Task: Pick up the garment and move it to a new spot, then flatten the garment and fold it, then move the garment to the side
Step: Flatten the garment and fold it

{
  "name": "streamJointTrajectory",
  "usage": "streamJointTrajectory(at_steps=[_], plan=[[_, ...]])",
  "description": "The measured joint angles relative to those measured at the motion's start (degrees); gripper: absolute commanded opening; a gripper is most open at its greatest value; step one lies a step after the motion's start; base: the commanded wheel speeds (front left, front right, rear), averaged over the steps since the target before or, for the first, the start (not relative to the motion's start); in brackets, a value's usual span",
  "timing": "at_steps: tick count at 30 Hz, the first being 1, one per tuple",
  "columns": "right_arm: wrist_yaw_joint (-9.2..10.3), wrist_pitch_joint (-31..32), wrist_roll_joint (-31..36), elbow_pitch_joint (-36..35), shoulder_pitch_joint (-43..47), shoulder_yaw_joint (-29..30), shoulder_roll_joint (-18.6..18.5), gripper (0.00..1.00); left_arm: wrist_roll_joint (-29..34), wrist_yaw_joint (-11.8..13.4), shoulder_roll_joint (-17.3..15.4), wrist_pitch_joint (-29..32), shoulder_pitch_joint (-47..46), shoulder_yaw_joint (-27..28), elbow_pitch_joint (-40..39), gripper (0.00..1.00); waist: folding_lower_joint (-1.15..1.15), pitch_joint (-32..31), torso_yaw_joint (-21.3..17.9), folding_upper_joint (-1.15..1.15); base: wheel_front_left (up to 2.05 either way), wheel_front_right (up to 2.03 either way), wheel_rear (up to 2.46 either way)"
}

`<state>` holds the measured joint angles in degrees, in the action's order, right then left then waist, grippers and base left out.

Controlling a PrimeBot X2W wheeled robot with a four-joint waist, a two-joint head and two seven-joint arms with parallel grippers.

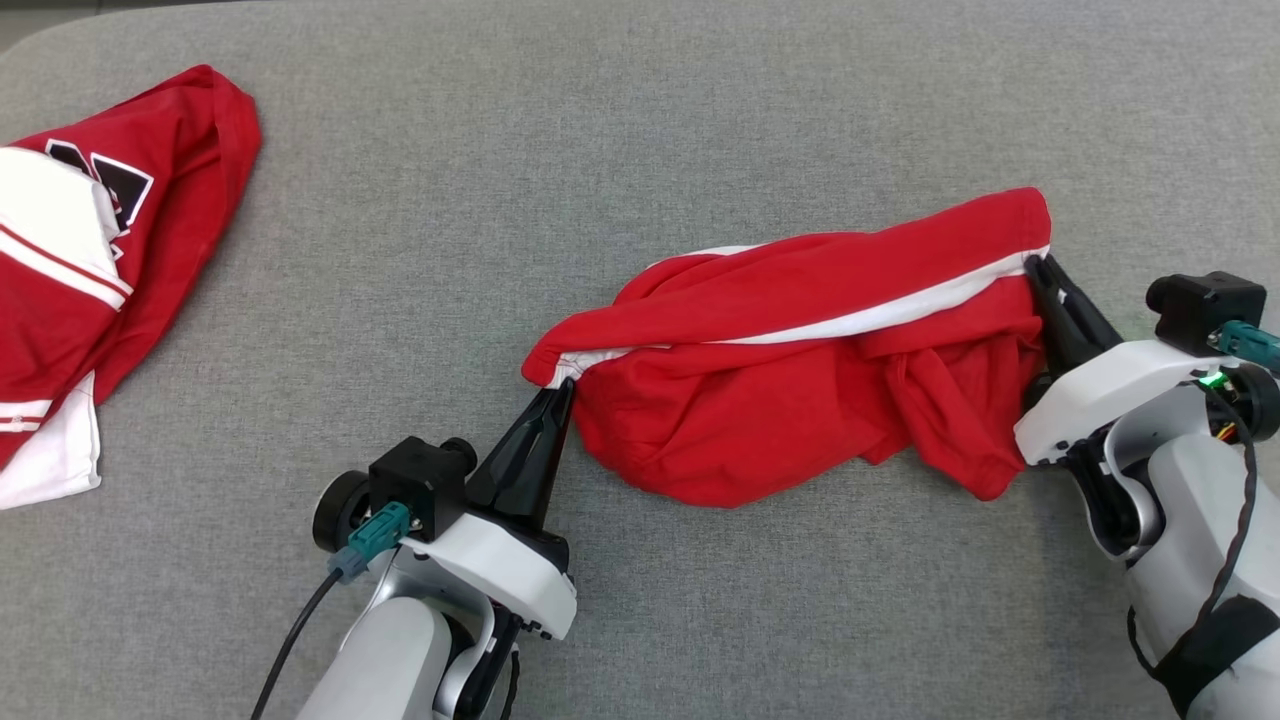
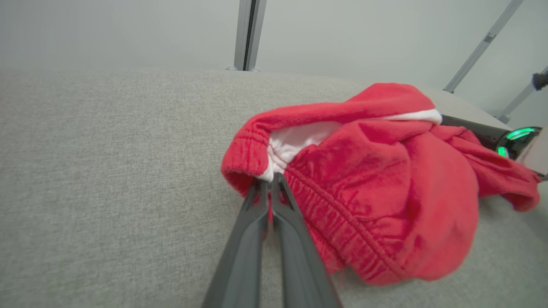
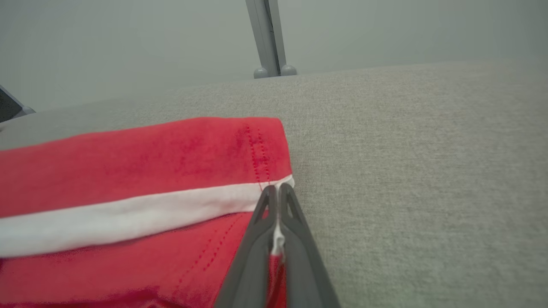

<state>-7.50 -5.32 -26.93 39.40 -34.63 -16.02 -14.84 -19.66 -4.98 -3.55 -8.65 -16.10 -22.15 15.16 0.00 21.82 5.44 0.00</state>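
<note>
The garment (image 1: 790,350) is red cloth with a white stripe, bunched across the middle of the grey table. My left gripper (image 1: 562,385) is shut on its left end, at the elastic waistband (image 2: 274,171). In the left wrist view the left gripper (image 2: 270,179) pinches red and white cloth between its tips. My right gripper (image 1: 1038,266) is shut on the garment's right corner, where the white stripe meets the hem. The right wrist view shows the right gripper (image 3: 277,190) with white cloth squeezed between its fingers. The garment (image 3: 141,188) stretches between both grippers and sags in the middle.
A second red and white garment (image 1: 90,260) with a black print lies at the far left of the grey table (image 1: 640,120). A metal post (image 2: 248,34) stands behind the table's far edge.
</note>
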Motion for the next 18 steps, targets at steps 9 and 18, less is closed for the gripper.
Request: streamJointTrajectory(at_steps=[9, 18], plan=[[0.0, -3.69, -0.23, -2.08, -0.64, -1.29, -2.48, 0.0, 0.19, 0.6, -0.48, -1.56, -0.56, -0.09, 0.35, 0.0, 0.0, -0.75, -0.79, 0.0, 0.0, 0.0, 0.0], [0.0, -4.14, 0.36, -7.39, 2.32, 0.69, -3.26, 0.0, 0.56, 1.87, -1.31, -2.98, -0.57, 0.29, -0.02, 0.0, 0.0, -2.18, -1.62, 0.0, 0.0, 0.0, 0.0]])
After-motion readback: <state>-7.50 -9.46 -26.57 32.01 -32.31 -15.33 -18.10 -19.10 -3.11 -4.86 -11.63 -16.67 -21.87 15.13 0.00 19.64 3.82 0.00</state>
